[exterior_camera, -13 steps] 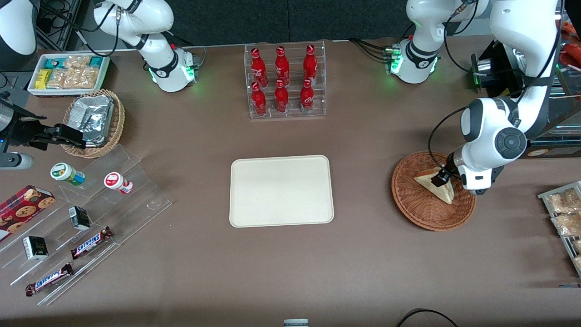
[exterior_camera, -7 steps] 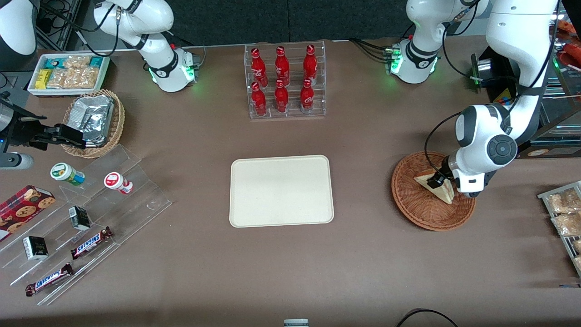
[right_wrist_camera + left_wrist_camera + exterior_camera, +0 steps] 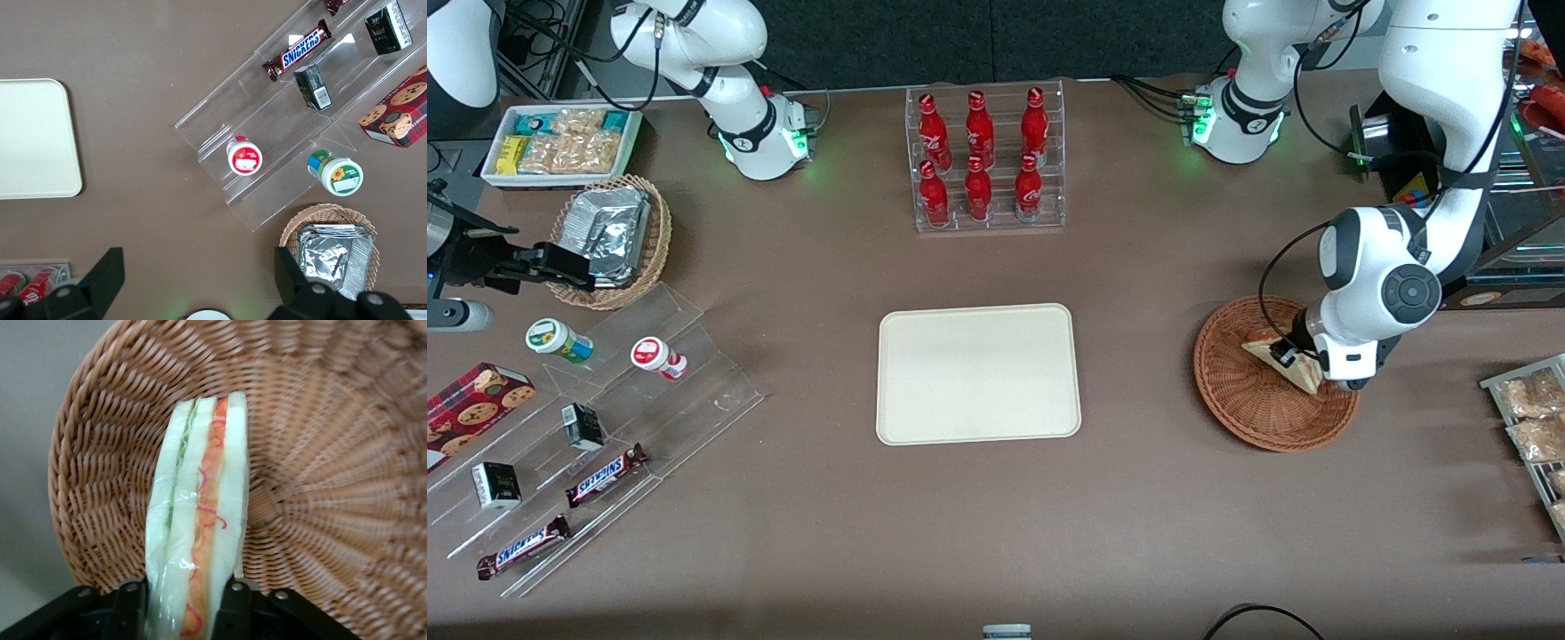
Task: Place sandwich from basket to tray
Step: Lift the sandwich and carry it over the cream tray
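Note:
The sandwich [image 3: 1267, 348], a pale bread wedge with orange and green filling, lies in the reddish-brown wicker basket [image 3: 1249, 409] toward the working arm's end of the table. My left gripper [image 3: 1288, 355] is down in the basket, its two black fingers pressed against both bread faces of the sandwich [image 3: 200, 520]. In the left wrist view the gripper [image 3: 180, 613] grips the wedge on edge, with the basket's weave [image 3: 320, 487] around it. The cream-white tray [image 3: 978, 373] sits empty at the table's middle.
A clear rack of red bottles [image 3: 985, 160] stands farther from the front camera than the tray. Snack packets [image 3: 1529, 418] lie beside the basket at the table's edge. A clear stepped stand [image 3: 605, 444] with candy bars and a tan foil-packet basket [image 3: 612, 240] are toward the parked arm's end.
My left gripper has closed in on the sandwich and the wrist has moved down slightly. The sandwich has tipped up slightly between the fingers.

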Robot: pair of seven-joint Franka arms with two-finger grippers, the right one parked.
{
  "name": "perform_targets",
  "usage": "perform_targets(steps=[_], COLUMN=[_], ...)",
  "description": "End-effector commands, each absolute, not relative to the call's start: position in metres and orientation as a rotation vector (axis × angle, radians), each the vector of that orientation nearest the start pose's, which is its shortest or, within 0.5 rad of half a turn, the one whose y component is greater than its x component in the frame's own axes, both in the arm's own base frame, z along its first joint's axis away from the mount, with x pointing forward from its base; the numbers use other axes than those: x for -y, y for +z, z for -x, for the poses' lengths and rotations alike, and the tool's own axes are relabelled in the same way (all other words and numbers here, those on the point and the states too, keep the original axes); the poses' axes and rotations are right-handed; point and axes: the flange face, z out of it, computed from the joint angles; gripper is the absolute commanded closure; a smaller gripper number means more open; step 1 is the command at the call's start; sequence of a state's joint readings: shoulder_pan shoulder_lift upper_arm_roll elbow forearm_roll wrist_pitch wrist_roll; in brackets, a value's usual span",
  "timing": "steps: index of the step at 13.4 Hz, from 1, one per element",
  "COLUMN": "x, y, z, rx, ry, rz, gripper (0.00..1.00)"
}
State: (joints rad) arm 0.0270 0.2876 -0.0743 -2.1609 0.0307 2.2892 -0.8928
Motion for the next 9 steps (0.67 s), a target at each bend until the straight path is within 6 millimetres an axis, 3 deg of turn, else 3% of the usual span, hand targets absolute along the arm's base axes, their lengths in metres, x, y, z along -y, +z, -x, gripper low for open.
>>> perform_targets(steps=[1,3,5,9], x=[0.042,0.074,0.112,0.221], y=[0.305,0.354,0.391,0.43], z=[-0.571,-0.592,-0.602,-0.593], rx=[1.202,1.139,1.073,0.861], ry=[0.23,0.256,0.213,0.1], rz=[2.79,2.812,2.862,2.979], gripper=[0.97,0.97,0.97,0.94])
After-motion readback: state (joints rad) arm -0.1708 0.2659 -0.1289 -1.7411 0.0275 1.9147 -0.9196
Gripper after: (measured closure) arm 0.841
